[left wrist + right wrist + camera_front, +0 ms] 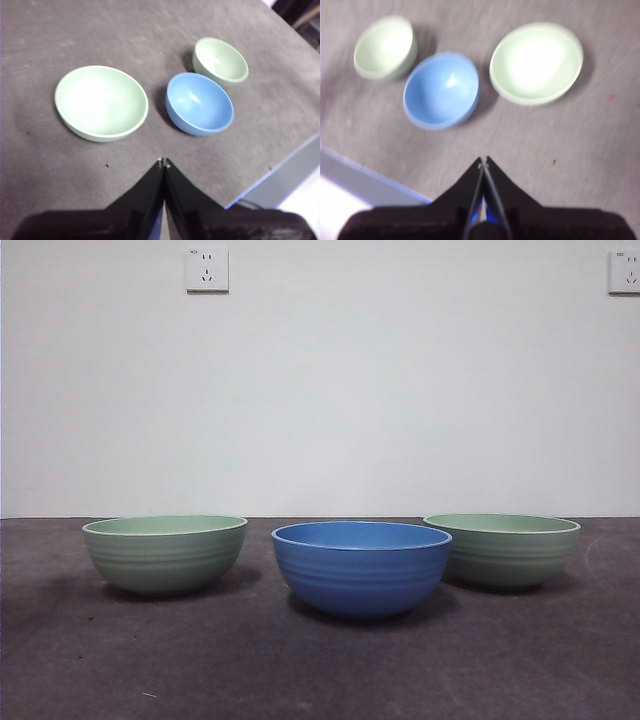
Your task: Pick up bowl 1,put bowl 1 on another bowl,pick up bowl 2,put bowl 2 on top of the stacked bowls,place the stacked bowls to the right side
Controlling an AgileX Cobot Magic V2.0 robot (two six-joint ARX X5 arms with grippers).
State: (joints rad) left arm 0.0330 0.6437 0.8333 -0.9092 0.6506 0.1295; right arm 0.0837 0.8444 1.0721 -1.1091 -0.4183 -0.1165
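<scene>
Three bowls on a dark grey table (320, 680), none stacked yet. Blue bowl (361, 567) in the middle and nearest the front camera, empty, upright. One pale green bowl (165, 553) off to one side of it with a clear gap between; the other pale green bowl (505, 550) on the opposite side, just beside the blue one and partly behind it in the front view, rims close, contact not certain. Left gripper (163, 162) high above the table, jaws pressed together, grasping nothing. Right gripper (483, 161) likewise raised, jaws closed tip to tip, nothing between them. Likely troubles from here: closed jaws needing to open before any rim grasp, else a push rather than a pick; thin smooth rims, so a shallow pinch apt to slip or tip a bowl on the lift; the green bowl crowding the blue one, so a descent there liable to nudge both; an off-centre release into the blue bowl leaving the stack tilted, and a tilted stack prone to shift when carried to the right side. Not settled: which green bowl counts as bowl 1. Right wrist view blurred, ribs and rim edges lost there. Both arms out of the front view. Table edge visible in both wrist views.
</scene>
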